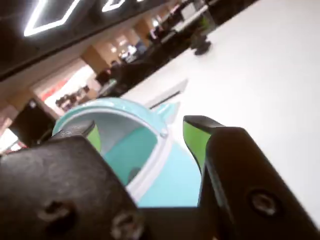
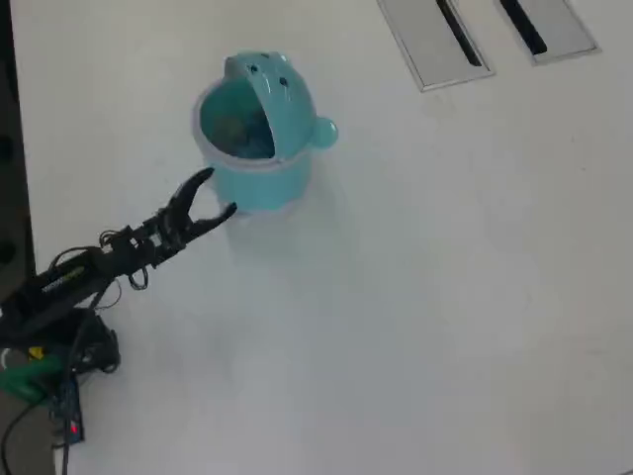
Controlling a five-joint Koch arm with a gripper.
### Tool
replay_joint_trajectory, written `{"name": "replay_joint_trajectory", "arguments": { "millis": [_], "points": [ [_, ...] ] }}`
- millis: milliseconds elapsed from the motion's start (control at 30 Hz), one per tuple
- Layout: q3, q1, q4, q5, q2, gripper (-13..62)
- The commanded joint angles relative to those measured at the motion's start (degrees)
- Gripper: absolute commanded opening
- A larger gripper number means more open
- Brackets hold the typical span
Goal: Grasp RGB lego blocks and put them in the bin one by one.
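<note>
The light blue round bin (image 2: 259, 173) stands on the white table at the upper left of the overhead view, its flip lid (image 2: 267, 77) tipped back and the mouth open. My gripper (image 2: 212, 194) is open just below and left of the bin, one fingertip near the rim and one against the wall. In the wrist view the green-padded fingers (image 1: 194, 139) straddle the bin (image 1: 170, 175), with nothing between them. No lego blocks show on the table. A dim dark shape (image 1: 133, 174) lies inside the bin, too unclear to name.
Two grey slotted panels (image 2: 433, 42) (image 2: 546, 24) are set into the table at the top right. The arm's base and cables (image 2: 54, 341) sit at the lower left, beside the table's dark left edge (image 2: 6, 148).
</note>
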Motion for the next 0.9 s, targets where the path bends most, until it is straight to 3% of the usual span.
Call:
{"name": "replay_joint_trajectory", "arguments": {
  "millis": [0,600,867],
  "points": [
    [-1.8,1.4,-6.6,3.3,2.5,30.8],
    [11.1,9.1,-7.6,27.1,10.1,30.8],
    [18.9,10.8,-9.8,31.6,14.1,30.8]
  ]
}}
